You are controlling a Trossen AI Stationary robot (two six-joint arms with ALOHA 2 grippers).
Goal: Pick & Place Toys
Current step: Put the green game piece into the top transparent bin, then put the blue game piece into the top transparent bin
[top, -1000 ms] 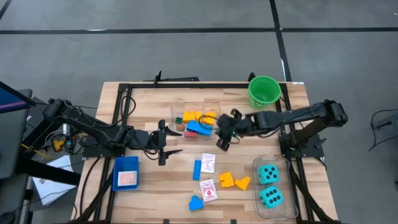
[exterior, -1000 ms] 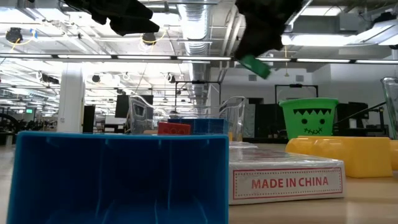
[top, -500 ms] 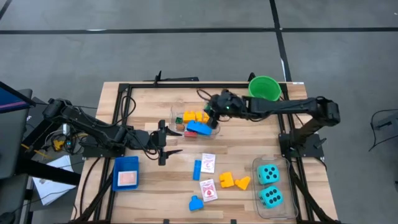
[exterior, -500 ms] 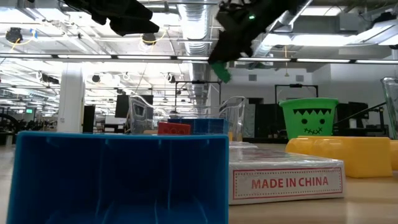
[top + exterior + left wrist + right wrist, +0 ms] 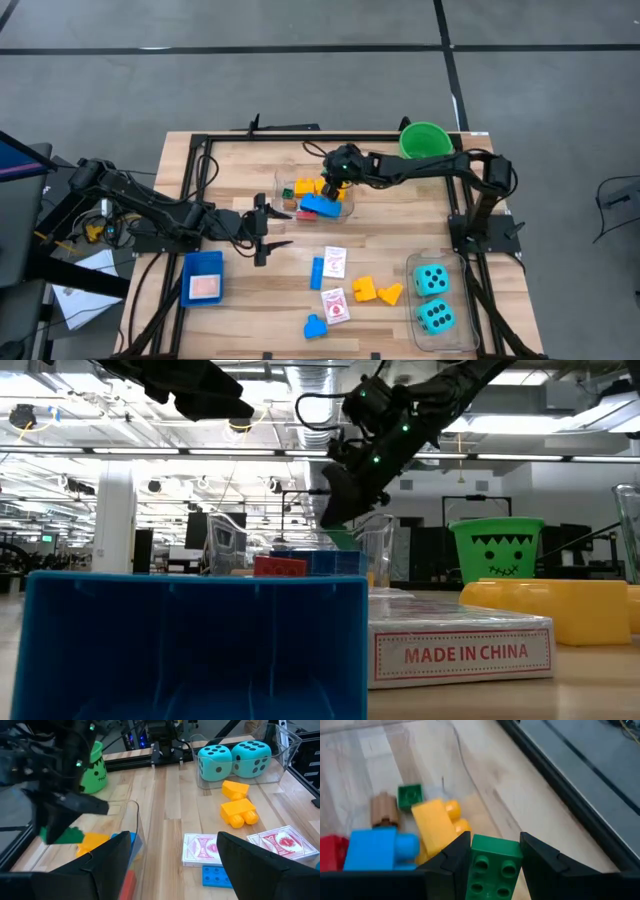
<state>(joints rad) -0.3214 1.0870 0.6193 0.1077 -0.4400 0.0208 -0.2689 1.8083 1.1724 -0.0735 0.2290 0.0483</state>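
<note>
Right gripper [image 5: 492,851], pinching green brick [image 5: 493,866], has swung left over clear tub [image 5: 283,180]; drop looks imminent. Left gripper [image 5: 268,228] idles spread.

Bystanders on the light wooden slatted table [image 5: 230,160]

A green plastic bucket [image 5: 424,146] with a dark monster face printed on its side stands at about one o'clock near the far edge; the face shows in the low view [image 5: 497,557]. A clear plastic tub [image 5: 288,180] sits just above the centre, toward twelve o'clock. A second clear plastic tub [image 5: 413,262] rests at four to five o'clock near the front right corner. A shallow blue plastic tray [image 5: 203,277] lies at about eight o'clock. A black metal frame [image 5: 195,150] borders the tabletop, and grey concrete floor [image 5: 300,80] surrounds it.
</note>
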